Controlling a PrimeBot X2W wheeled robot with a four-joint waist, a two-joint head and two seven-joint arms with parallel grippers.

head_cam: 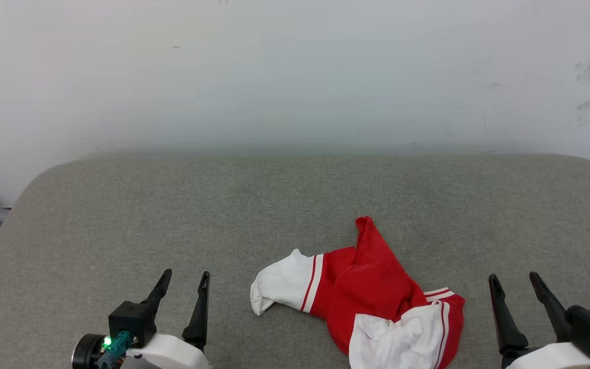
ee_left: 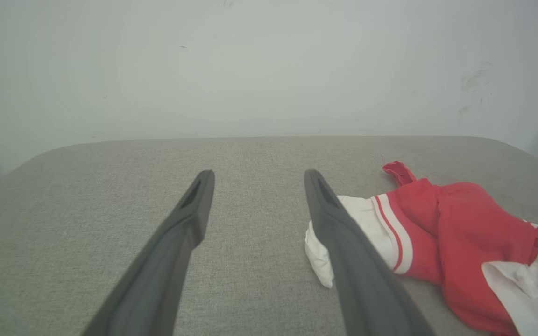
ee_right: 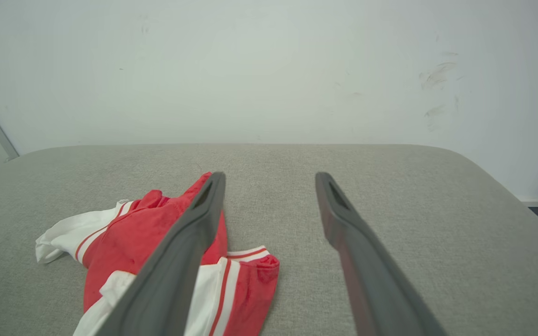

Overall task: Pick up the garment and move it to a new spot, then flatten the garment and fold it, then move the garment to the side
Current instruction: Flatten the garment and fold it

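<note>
Garment (head_cam: 372,289) lies on the table (head_cam: 172,215), lower middle-right of frame; left pincer (head_cam: 186,273) lower left, right pincer (head_cam: 512,275) lower right.

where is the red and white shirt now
In the head view the garment lies crumpled on the grey padded surface, low and right of centre, between the left gripper and the right gripper, touching neither.

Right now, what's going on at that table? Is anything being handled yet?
Nothing is being handled. The red and white garment lies crumpled on the grey padded table, on the side nearest the robot. The left gripper and right gripper sit open on either side of it, clear of the cloth and holding nothing. The pick-up is not yet begun.
</note>
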